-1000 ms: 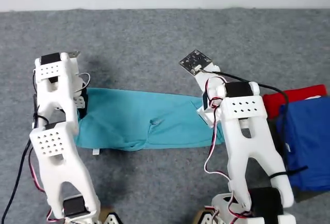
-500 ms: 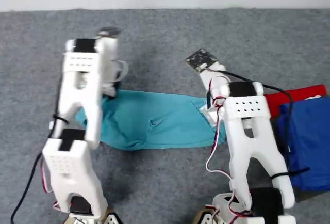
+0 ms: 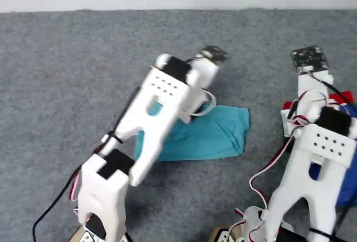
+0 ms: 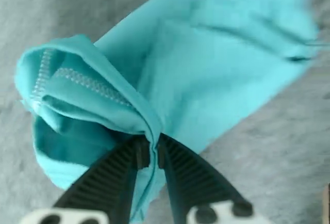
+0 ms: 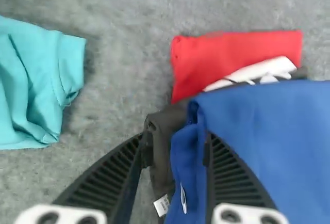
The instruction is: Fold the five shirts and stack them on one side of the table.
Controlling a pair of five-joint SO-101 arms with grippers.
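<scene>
High view: left arm [image 3: 162, 108] crosses frame centre; teal shirt [image 3: 217, 136] lies centre-right. Left wrist view: left gripper [image 4: 149, 152] clamped tight on teal hem. Best to lay the edge square and release once flat. Right wrist view: right gripper [image 5: 175, 149] jaws apart, holding nothing, above blue shirt [image 5: 268, 146].

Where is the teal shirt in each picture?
High view: teal shirt in the middle of the table, partly under the left arm.
Left wrist view: teal shirt bunched up close, pinched in the left gripper.
Right wrist view: teal shirt lying apart from the red shirt.
Shared landmark: the red shirt, also in the high view.
</scene>
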